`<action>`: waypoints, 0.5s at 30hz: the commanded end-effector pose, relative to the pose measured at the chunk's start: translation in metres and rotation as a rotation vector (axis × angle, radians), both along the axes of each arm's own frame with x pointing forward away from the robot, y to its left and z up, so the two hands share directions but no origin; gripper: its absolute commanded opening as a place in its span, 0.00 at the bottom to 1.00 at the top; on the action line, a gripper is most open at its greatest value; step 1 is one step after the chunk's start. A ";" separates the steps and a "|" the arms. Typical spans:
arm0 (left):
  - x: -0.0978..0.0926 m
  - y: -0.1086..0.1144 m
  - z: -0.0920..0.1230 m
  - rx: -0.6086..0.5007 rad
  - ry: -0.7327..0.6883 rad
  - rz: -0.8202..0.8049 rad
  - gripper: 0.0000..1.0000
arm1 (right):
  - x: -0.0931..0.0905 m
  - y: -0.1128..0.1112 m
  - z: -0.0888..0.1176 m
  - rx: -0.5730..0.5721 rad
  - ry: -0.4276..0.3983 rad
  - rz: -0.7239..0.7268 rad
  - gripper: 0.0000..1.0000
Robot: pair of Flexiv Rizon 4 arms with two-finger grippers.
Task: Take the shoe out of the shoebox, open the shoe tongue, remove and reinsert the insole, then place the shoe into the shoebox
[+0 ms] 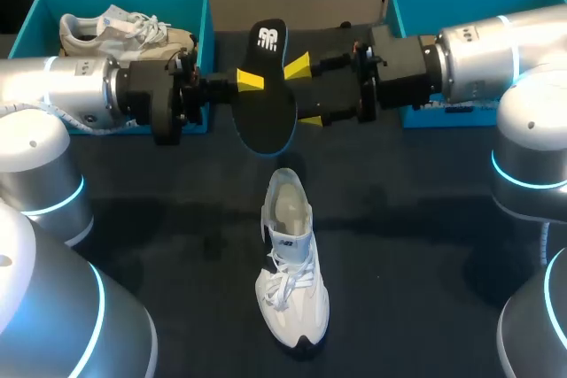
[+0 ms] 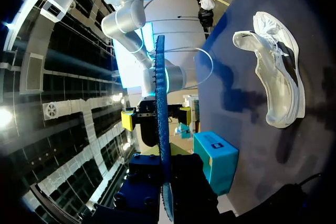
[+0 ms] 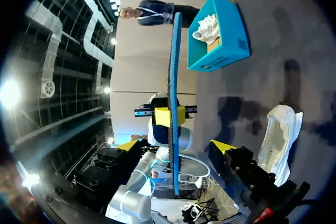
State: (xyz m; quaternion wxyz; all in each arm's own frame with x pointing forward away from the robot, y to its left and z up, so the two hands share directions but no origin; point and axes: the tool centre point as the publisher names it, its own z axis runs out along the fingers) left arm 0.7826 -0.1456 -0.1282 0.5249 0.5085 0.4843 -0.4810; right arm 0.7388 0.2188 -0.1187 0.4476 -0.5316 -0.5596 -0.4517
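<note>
Insole [image 1: 266, 95] is hanging over the far table, with the left gripper [image 1: 251, 80] pinching it. Right gripper [image 1: 304, 93] is gaping wide around it.

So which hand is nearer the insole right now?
Left. The left hand is shut on the insole, holding it in the air. The right hand is open, one finger on either side of it, not touching.

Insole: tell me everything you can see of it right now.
The insole is thin, black on top with a white mark at the heel, blue along its edge. It is held roughly level above the table, out of the shoe, clamped by the left claw; the open right claw straddles its opposite side without gripping.
</note>
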 end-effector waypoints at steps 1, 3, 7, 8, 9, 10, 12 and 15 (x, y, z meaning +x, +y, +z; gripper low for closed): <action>0.003 -0.004 -0.003 0.001 0.000 0.002 0.00 | 0.003 0.008 -0.001 -0.012 0.002 0.008 0.67; 0.003 -0.004 -0.003 0.001 0.003 0.004 0.00 | 0.002 0.009 -0.002 -0.016 -0.005 0.017 0.60; 0.004 -0.005 -0.004 0.003 0.006 0.008 0.00 | 0.002 0.012 -0.004 -0.016 -0.016 0.024 0.60; 0.005 -0.006 -0.004 0.003 0.008 0.010 0.00 | 0.003 0.013 -0.005 -0.015 -0.018 0.025 0.61; 0.005 -0.006 -0.004 0.002 0.009 0.011 0.00 | 0.003 0.014 -0.006 -0.012 -0.020 0.025 0.62; 0.005 -0.006 -0.004 0.001 0.010 0.012 0.00 | 0.003 0.014 -0.006 -0.012 -0.021 0.026 0.61; 0.006 -0.006 -0.004 0.001 0.011 0.014 0.00 | 0.003 0.015 -0.006 -0.012 -0.022 0.025 0.62; 0.006 -0.006 -0.004 0.002 0.011 0.017 0.00 | 0.003 0.015 -0.007 -0.012 -0.025 0.024 0.62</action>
